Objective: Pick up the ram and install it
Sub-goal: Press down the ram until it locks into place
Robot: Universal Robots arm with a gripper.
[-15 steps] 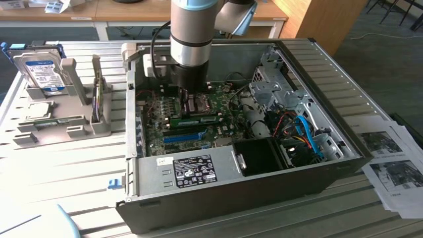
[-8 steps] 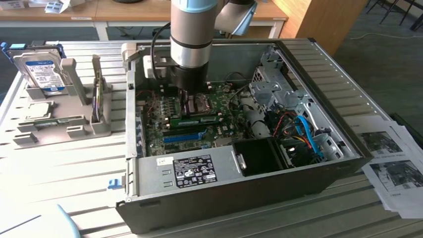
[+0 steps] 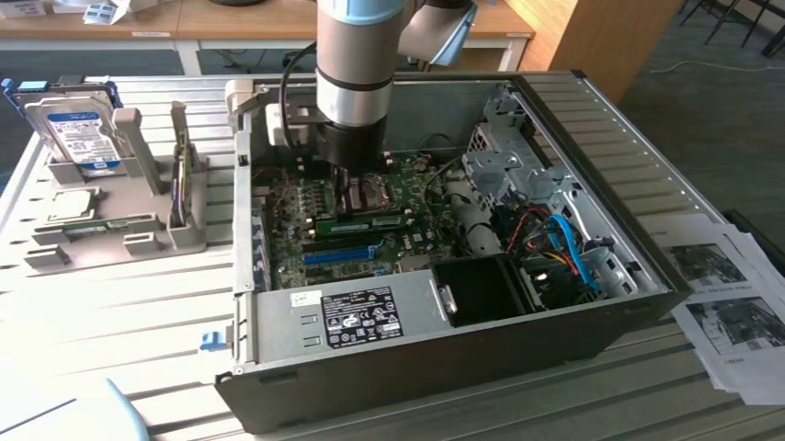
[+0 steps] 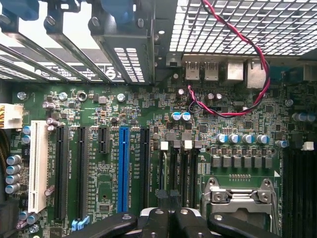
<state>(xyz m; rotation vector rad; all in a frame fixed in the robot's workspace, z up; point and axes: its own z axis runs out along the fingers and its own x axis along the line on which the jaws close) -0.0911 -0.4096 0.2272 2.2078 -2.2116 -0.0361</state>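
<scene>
Inside the open computer case [image 3: 613,303] my gripper [image 3: 355,176] hangs low over the motherboard [image 3: 417,241], beside the CPU socket [image 3: 368,195]. A thin green ram [image 3: 368,223] stands on edge on the board between that socket and the long blue slot [image 3: 337,254]. In the wrist view my gripper [image 4: 169,218] is shut, its black fingers [image 4: 156,220] pressed together with nothing visible between them. Just ahead of them lie narrow black slots with white clips [image 4: 181,168], with the CPU socket [image 4: 237,198] to one side and the blue slot [image 4: 124,168] to the other.
A grey holder [image 3: 147,165] at the exterior view's left carries a hard drive [image 3: 76,133], a CPU chip [image 3: 68,204] and another thin green strip [image 3: 101,226]. Cables and a drive cage [image 3: 509,161] crowd the case's right side. Printed sheets [image 3: 730,294] lie outside it.
</scene>
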